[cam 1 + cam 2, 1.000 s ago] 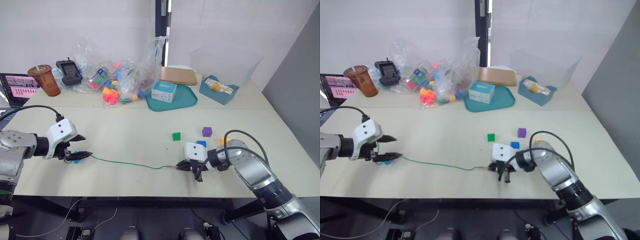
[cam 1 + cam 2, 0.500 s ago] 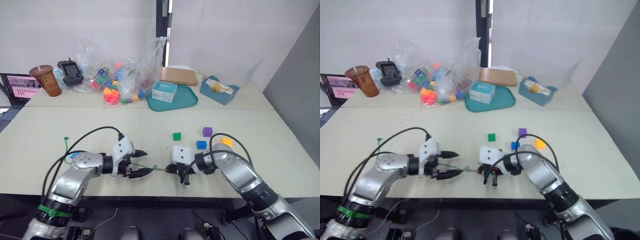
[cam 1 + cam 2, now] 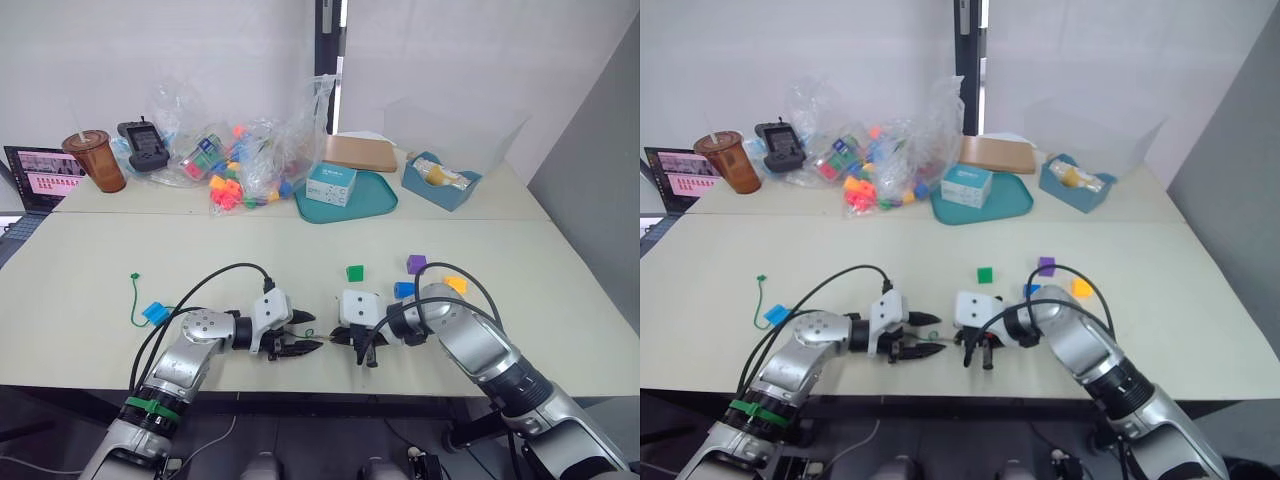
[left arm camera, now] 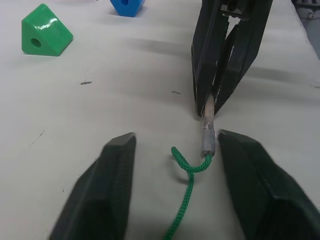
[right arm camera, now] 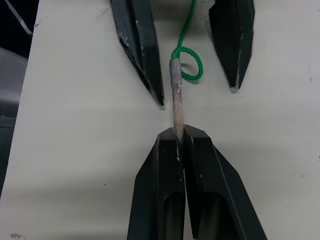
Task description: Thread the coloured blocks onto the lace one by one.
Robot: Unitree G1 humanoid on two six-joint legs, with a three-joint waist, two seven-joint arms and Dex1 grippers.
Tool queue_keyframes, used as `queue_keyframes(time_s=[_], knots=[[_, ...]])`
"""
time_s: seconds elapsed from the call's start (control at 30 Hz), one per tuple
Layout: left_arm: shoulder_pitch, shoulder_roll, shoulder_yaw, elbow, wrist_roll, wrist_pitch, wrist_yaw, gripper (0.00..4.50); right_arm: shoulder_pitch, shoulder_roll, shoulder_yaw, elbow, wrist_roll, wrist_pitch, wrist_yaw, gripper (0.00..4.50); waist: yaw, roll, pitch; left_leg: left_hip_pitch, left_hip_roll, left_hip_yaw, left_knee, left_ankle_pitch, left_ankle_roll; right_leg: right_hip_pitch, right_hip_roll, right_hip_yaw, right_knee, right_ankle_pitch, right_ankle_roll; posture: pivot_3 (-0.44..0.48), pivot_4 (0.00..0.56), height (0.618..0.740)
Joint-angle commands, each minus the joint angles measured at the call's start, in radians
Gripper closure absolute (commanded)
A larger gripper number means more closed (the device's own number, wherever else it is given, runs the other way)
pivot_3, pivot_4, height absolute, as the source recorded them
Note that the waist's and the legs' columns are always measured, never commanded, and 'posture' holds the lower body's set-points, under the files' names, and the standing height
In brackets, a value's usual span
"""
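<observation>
The right gripper (image 5: 181, 135) pinches the lace (image 5: 176, 95) tip; the left gripper (image 4: 172, 150), open astride it, should close squarely behind.

Two head views look forward and down from above the desk (image 3: 300, 250), side by side, taking in its whole top through to the back wall; both share one scene, slightly offset sideways; the left wrist view sits low and very close to the desk surface, looking along the left gripper (image 4: 172, 150) at the right gripper (image 4: 225, 55) opposite; the right wrist view looks back the other way, equally close; both share the lace (image 5: 176, 97) tip between them.
</observation>
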Motion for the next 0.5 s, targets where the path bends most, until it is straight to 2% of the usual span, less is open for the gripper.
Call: queue_keyframes(time_s=[0.03, 0.13, 0.17, 0.5], knots=[[0.016, 0.000, -0.018, -0.003, -0.004, 0.001, -0.036, 3.27, 0.000, -0.016, 0.010, -0.004, -0.015, 0.001, 0.009, 4.50, 0.000, 0.000, 0.000, 0.000, 0.000, 0.000, 0.000, 0.000, 0.000, 0.000, 0.000, 0.000, 0.000, 0.000, 0.000, 0.000, 0.150, 0.740], [0.014, 0.002, -0.002, -0.022, -0.022, 0.016, -0.048, 4.27, 0.000, -0.028, 0.011, 0.002, -0.023, 0.003, 0.010, 4.50, 0.001, 0.000, 0.000, 0.000, 0.000, 0.000, 0.000, 0.000, 0.000, 0.000, 0.000, 0.000, 0.000, 0.000, 0.000, 0.000, 0.150, 0.740], [0.014, 0.003, 0.001, -0.027, -0.025, 0.019, -0.051, 4.47, 0.000, -0.031, 0.011, 0.003, -0.024, 0.003, 0.010, 4.50, 0.001, 0.000, 0.000, 0.000, 0.000, 0.000, 0.000, 0.000, 0.000, 0.000, 0.000, 0.000, 0.000, 0.000, 0.000, 0.000, 0.150, 0.740], [0.025, 0.008, 0.014, -0.083, -0.064, 0.082, -0.060, 4.47, 0.007, -0.049, 0.021, 0.000, -0.039, 0.003, 0.010, 4.50, 0.001, 0.000, 0.000, 0.000, 0.000, 0.000, 0.000, 0.000, 0.000, 0.000, 0.000, 0.000, 0.000, 0.000, 0.000, 0.000, 0.150, 0.740]])
